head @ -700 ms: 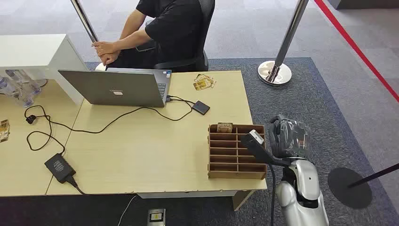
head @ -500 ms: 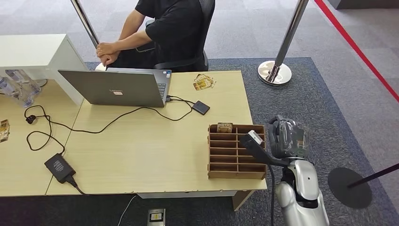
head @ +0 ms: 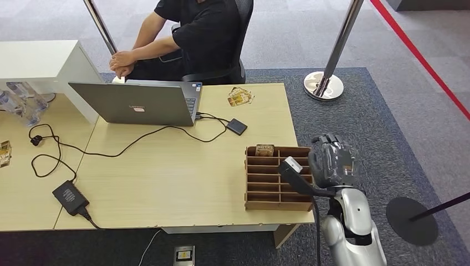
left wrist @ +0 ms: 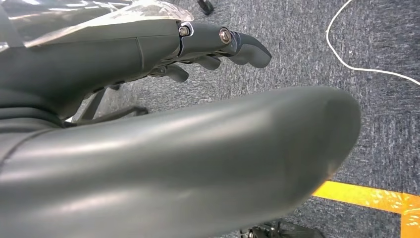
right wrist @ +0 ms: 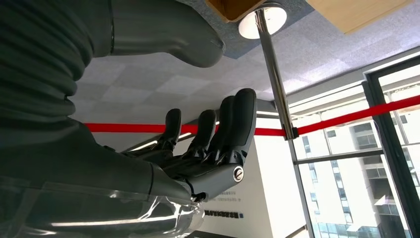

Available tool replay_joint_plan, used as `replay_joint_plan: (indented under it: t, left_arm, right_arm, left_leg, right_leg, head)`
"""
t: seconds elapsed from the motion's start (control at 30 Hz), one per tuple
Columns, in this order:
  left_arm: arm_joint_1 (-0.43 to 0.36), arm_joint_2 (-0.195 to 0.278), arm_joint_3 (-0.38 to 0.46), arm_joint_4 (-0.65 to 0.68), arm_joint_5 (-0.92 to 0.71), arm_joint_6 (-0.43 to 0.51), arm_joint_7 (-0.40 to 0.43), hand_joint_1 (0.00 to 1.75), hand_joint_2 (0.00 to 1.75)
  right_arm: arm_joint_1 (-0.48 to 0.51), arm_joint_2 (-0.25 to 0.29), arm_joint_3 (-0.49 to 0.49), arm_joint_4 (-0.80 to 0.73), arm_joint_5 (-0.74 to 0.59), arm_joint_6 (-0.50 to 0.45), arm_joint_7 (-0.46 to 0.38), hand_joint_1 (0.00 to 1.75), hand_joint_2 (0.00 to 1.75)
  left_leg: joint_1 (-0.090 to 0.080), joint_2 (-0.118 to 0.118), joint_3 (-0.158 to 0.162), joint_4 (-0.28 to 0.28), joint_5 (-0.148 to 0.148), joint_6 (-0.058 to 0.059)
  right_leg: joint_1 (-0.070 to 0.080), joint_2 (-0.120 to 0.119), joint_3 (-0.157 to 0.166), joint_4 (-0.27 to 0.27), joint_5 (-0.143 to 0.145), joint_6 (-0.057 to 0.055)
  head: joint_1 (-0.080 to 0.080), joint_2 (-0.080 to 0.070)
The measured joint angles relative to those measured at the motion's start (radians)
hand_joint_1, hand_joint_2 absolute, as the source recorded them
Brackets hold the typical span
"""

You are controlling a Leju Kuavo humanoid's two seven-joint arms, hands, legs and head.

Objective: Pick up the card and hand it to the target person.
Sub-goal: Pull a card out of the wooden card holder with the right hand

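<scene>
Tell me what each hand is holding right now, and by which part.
Nothing is held. The right hand hangs beside the wooden card rack with fingers extended and nothing in them. The left hand holds nothing over the carpet.

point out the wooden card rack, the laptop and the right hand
wooden card rack (head: 279, 185): head view, on its slotted dividers
laptop (head: 137, 103): head view, on the lid's back
right hand (head: 332, 160): head view, on its middle

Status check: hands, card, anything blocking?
Right hand open beside wooden rack. Left hand open, hanging over carpet. Card sits in rack's far slot. Nothing blocking.
</scene>
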Motion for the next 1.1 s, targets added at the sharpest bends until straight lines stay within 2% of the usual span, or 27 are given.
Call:
replay_joint_plan:
  t: [0.2, 0.37, 0.67, 0.77, 0.9, 1.1]
  left_arm:
    - [0.0, 0.0, 0.0, 0.0, 0.0, 0.0, 0.0, 0.0, 0.0]
    - [0.0, 0.0, 0.0, 0.0, 0.0, 0.0, 0.0, 0.0, 0.0]
    - [0.0, 0.0, -0.005, 0.0, -0.01, -0.012, -0.001, 0.0, 0.0]
    - [0.0, 0.0, -0.006, 0.0, -0.013, -0.016, -0.001, 0.0, 0.0]
    - [0.0, 0.0, -0.007, 0.0, -0.015, -0.018, 0.0, 0.0, 0.0]
    - [0.0, 0.0, -0.008, 0.0, -0.018, -0.018, 0.001, 0.0, 0.0]
  right_arm:
    - [0.0, -0.008, 0.017, 0.0, 0.007, 0.009, 0.0, 1.23, 1.75]
    - [-0.01, -0.012, 0.037, 0.007, 0.009, 0.017, 0.0, 1.27, 1.75]
    - [-0.025, -0.027, 0.062, 0.026, 0.001, 0.027, 0.004, 1.2, 1.75]
    - [-0.025, -0.033, 0.067, 0.029, -0.001, 0.028, 0.006, 1.08, 1.75]
    - [-0.026, -0.038, 0.074, 0.033, -0.002, 0.031, 0.008, 0.81, 1.75]
    - [-0.038, -0.04, 0.09, 0.047, -0.005, 0.036, 0.009, 0.88, 1.75]
  left_leg:
    - [0.0, 0.0, 0.0, 0.0, 0.0, 0.0]
    - [0.0, 0.0, 0.0, 0.0, 0.0, 0.0]
    - [0.0, 0.0, 0.0, 0.0, 0.0, 0.0]
    - [0.0, 0.0, 0.0, 0.0, 0.0, 0.0]
    - [0.0, 0.0, 0.0, 0.0, 0.0, 0.0]
    - [0.0, 0.0, 0.0, 0.0, 0.0, 0.0]
  right_leg:
    - [0.0, 0.0, 0.0, 0.0, 0.0, 0.0]
    - [0.0, 0.0, 0.0, 0.0, 0.0, 0.0]
    - [0.0, 0.0, 0.0, 0.0, 0.0, 0.0]
    - [0.0, 0.0, 0.0, 0.0, 0.0, 0.0]
    - [0.0, 0.0, 0.0, 0.0, 0.0, 0.0]
    - [0.0, 0.0, 0.0, 0.0, 0.0, 0.0]
  head:
    - [0.0, 0.0]
    - [0.0, 0.0]
    - [0.0, 0.0]
    - [0.0, 0.0]
    - [0.0, 0.0]
    - [0.0, 0.0]
